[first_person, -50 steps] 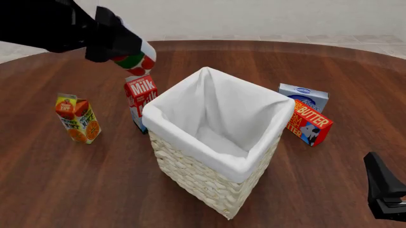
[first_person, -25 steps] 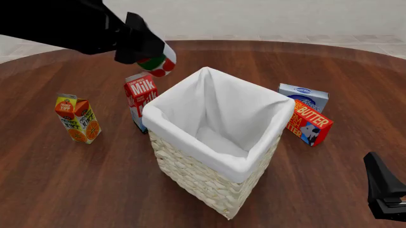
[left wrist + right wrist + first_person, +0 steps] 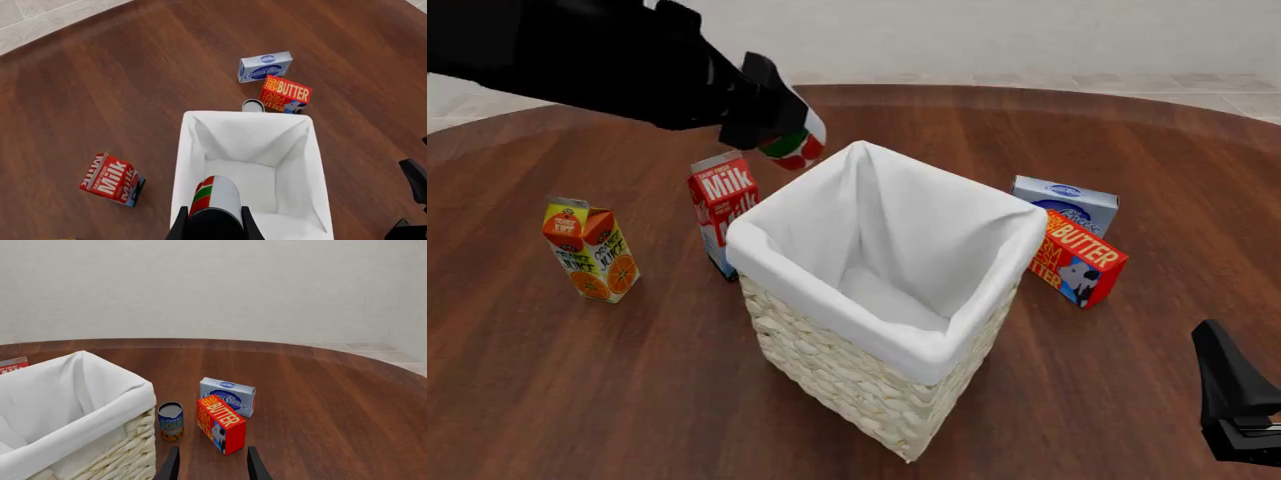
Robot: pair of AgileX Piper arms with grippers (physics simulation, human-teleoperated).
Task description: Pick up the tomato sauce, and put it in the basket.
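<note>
1. Front view shows the tomato sauce held in the air, tilted, just off the far-left rim of the basket and above the milk carton; it touches neither.
2. Left wrist view looks along the can, which sits between the two dark fingers; the left gripper has its jaws clamped on the tin; the white-lined inside of the basket lies beyond it.
3. The basket stands near the middle of the bench, upright, its cloth folded over the rim; the lining inside looks bare in what shows.
4. The milk carton stands just beside the basket's left side; the orange juice carton stands further left, well apart from the basket.
5. On the right, the red butter box leans against a blue-grey box; both are close to the basket's right corner.
6. Right wrist view shows a small blue-labelled can between the basket and the butter box.
7. The right gripper sits low near the bench's right front, jaws apart and holding nothing.
</note>
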